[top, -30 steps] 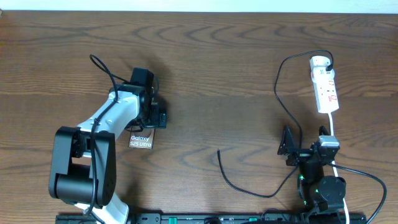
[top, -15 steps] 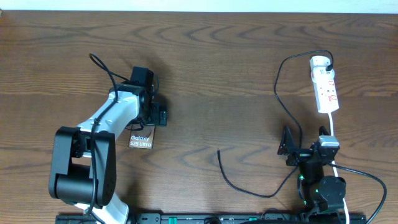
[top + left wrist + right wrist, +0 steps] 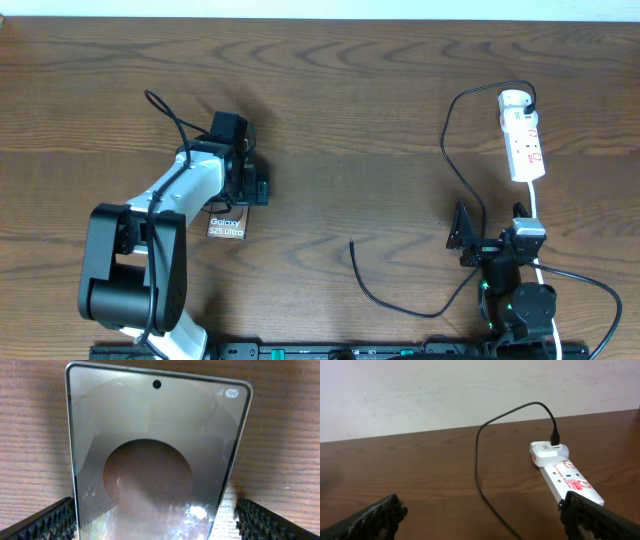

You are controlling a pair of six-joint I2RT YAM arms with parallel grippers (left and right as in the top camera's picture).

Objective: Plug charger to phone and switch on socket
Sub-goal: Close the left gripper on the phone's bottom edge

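Observation:
The phone (image 3: 226, 226) lies flat on the table at the left, its "Galaxy" lettering showing below my left arm. In the left wrist view its glossy face (image 3: 157, 435) fills the frame. My left gripper (image 3: 155, 520) is open with one finger on each side of the phone; the left finger is at its edge and a gap shows on the right. In the overhead view the left gripper (image 3: 252, 190) is over the phone's upper end. The charger (image 3: 447, 140) is plugged into the socket (image 3: 523, 135); its free tip (image 3: 352, 244) lies on the table. My right gripper (image 3: 485, 525) is open and empty.
The socket's white cord (image 3: 533, 205) runs down past my right arm's base. The charger (image 3: 479, 460) loops across the table in front of the right gripper (image 3: 465, 236), with the socket (image 3: 567, 477) to its right. A pale wall stands behind the table's far edge.

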